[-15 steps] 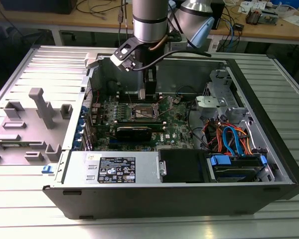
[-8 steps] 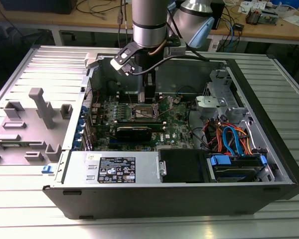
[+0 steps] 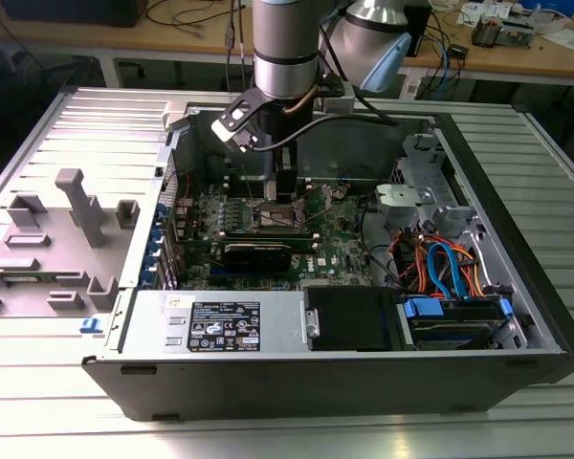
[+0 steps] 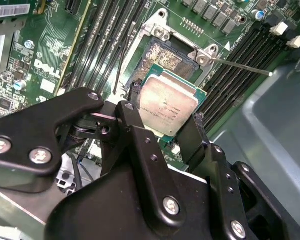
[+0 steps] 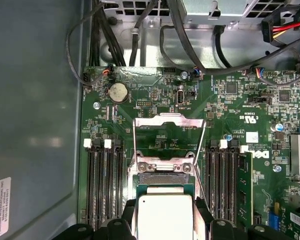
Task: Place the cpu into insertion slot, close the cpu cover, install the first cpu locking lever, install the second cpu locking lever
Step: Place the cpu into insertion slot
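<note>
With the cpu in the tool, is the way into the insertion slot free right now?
Probably yes. The black tool grips the silver-grey square cpu right by the dark square insertion slot. The thin silver cpu cover stands open, away from it, and nothing seems to lie over the socket.
</note>
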{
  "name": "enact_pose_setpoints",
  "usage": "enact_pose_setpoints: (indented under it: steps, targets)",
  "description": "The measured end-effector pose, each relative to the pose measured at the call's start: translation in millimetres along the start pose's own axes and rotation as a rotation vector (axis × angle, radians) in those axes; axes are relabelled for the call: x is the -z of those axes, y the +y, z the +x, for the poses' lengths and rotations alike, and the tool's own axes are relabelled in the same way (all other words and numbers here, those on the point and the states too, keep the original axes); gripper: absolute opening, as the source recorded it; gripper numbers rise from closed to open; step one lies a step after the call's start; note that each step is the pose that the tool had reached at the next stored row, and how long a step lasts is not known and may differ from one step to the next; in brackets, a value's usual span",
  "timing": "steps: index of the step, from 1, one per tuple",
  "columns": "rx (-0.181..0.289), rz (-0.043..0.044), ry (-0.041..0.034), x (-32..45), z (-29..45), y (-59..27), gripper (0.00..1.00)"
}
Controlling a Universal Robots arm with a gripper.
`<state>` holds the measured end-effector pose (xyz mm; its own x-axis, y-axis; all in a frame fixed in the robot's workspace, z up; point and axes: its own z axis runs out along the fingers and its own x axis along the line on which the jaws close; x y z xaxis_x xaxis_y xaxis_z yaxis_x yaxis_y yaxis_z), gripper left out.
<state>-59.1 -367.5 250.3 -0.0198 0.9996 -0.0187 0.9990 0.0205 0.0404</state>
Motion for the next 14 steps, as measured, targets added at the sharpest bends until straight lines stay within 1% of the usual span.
enact_pose_setpoints:
  steps: [6, 10, 14]
  targets:
    - [0.0, 0.0, 0.0001, -0.2, 0.0, 0.0, 0.54]
    - [0.0, 0.0007, 0.0001, -3.4, 0.1, -0.1, 0.54]
    - [0.0, 0.0009, 0.0001, -4.5, 0.2, -3.0, 0.54]
